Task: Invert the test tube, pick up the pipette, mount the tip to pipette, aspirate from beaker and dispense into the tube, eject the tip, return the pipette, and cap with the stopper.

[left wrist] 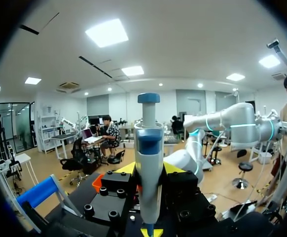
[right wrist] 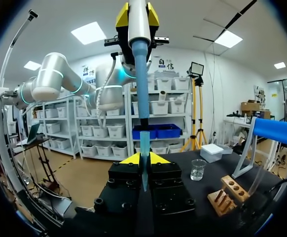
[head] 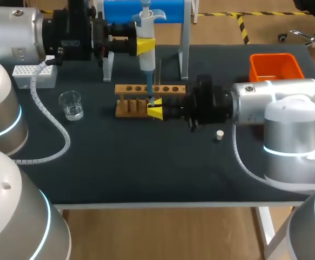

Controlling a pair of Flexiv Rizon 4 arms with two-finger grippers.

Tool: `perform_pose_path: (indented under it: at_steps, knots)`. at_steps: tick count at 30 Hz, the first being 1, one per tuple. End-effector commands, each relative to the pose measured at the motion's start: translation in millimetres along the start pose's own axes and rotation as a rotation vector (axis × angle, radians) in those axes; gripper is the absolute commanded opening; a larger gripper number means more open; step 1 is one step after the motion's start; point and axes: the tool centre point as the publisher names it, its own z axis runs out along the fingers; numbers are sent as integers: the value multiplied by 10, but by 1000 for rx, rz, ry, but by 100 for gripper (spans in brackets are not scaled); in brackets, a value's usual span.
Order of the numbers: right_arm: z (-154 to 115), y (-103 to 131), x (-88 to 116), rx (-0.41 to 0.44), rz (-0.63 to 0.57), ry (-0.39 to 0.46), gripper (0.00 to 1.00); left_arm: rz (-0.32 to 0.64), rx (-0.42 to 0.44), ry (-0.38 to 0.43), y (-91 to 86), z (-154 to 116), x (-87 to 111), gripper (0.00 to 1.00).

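Note:
My left gripper (head: 145,46) is shut on the white and blue pipette (head: 146,32) and holds it upright above the wooden rack (head: 130,107). The blue tip (head: 151,89) is mounted on the pipette and points straight down. My right gripper (head: 155,112) is at the rack's front, shut on the blue tip, which stands upright between its yellow fingertips. In the right wrist view the pipette's blue shaft (right wrist: 142,84) reaches down to the tip's top. In the left wrist view the pipette (left wrist: 148,158) fills the space between the fingers. The white stopper (head: 218,135) lies on the mat under my right arm.
The glass beaker (head: 71,104) with liquid stands to the left of the rack. A white tip box (head: 35,76) sits at the back left. An orange bin (head: 275,67) is at the back right. The blue pipette stand (head: 168,11) rises behind the rack.

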Motion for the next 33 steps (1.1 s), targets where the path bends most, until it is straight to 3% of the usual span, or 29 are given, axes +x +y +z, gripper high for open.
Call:
perform_pose_path:
  at_steps: [1,33]
  knots:
    - [5,-22,-15,-1,2,3,0,0,0,1,1,-6,3,0]
    - [25,23,-51,-6,-4,14,0,0,0,1,1,-6,3,0]
